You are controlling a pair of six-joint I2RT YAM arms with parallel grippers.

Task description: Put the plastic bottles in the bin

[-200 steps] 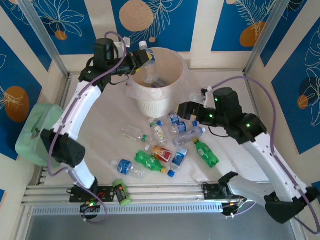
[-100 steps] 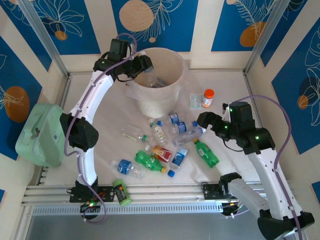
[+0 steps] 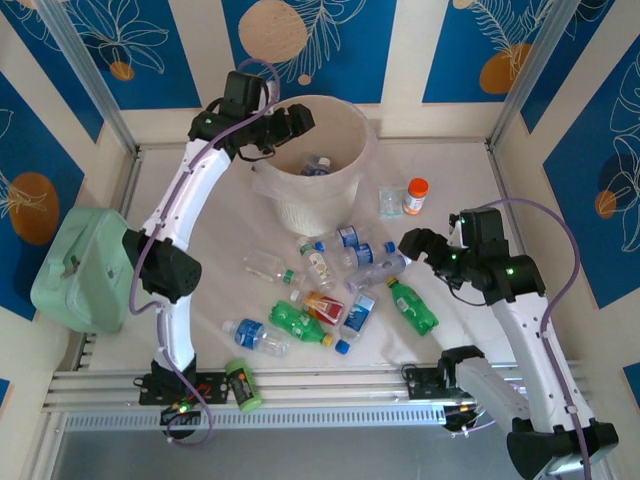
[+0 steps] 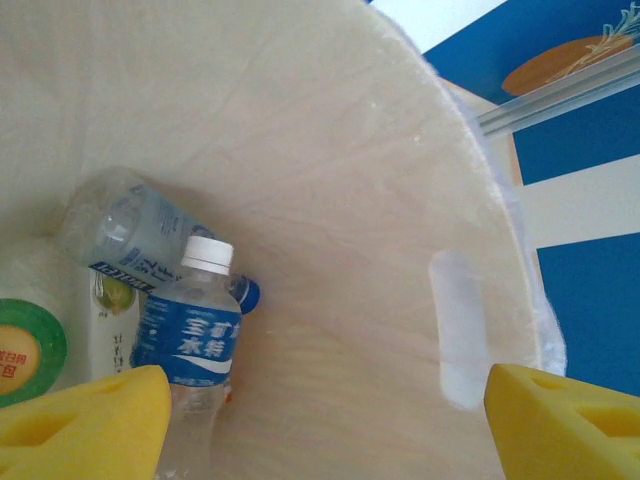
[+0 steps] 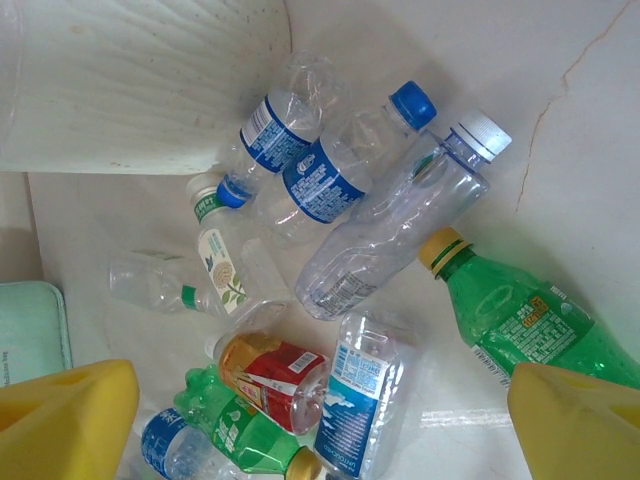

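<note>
Most plastic bottles lie flat in a pile on your white table, near side of the bin. Green one lies diagonal, cap twd bin. Blue-label btl is inside the bin. Blue/cream walls. L gripper is spread wide over the bin w/ nothing held, R gripper likewise over the pile.

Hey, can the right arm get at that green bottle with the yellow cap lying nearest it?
Probably yes. The right gripper hangs open close by the green bottle, which lies at the pile's edge with nothing on top of it.
</note>
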